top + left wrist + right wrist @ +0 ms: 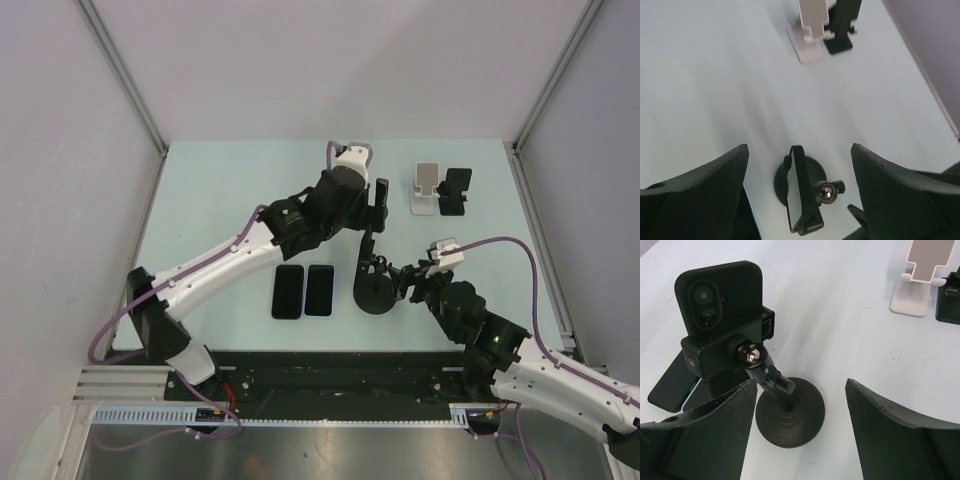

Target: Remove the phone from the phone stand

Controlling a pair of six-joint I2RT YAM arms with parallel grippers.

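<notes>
Phone (pixel 720 295) clamped in phone stand (pixel 790 415); we see it centred beyond wide jaws of left gripper (pixel 799 147), right gripper (pixel 801 384) likewise wide

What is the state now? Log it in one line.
phase: pre-grasp | phone: clamped in stand | left pincer: open, above phone | right pincer: open, facing stand | held: nothing

On the right wrist camera I get only the back of the phone (pixel 722 292); its screen is hidden from me. Left of the phone stand (pixel 790 412), a flat phone (pixel 667 385) slips behind the clamp. Beyond the phone stand, the white stand (pixel 920 282) and black stand (pixel 949 302) are cropped by the frame edges.
</notes>
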